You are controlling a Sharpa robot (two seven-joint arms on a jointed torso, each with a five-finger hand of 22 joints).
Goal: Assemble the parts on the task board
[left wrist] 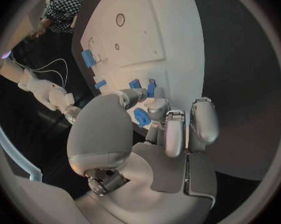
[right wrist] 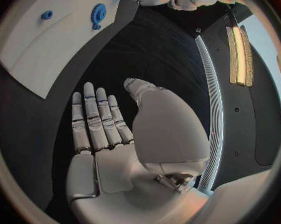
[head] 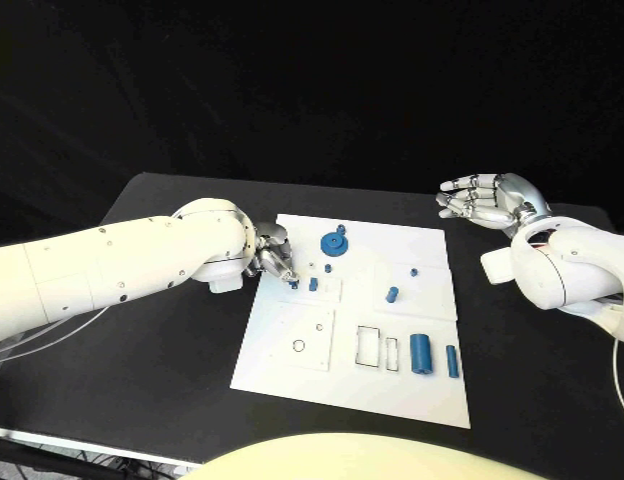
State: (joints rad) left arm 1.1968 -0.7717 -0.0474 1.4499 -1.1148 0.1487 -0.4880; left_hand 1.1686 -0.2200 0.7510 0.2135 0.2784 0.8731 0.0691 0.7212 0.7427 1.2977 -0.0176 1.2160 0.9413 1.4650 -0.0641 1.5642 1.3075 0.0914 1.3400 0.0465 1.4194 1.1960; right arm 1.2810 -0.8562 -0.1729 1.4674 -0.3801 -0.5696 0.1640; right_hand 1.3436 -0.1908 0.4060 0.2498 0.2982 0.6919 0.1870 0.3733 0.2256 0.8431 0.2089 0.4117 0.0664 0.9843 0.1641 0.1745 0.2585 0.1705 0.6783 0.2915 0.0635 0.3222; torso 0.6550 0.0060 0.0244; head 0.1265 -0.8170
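Left hand [head: 272, 254] at task board [head: 355, 385] left edge, fingers [left wrist: 175, 134] curled onto small blue part [left wrist: 141, 117], apparently pinching it, right hand [head: 488, 199] open flat, empty, above tabletop [head: 154, 330] off board's far right corner.

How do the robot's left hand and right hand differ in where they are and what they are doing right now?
The left hand reaches over the task board, fingertips down at a small blue part; the right hand is off the board, above black table. The left's fingers curl; the right's lie straight, holding nothing. Both are silver.
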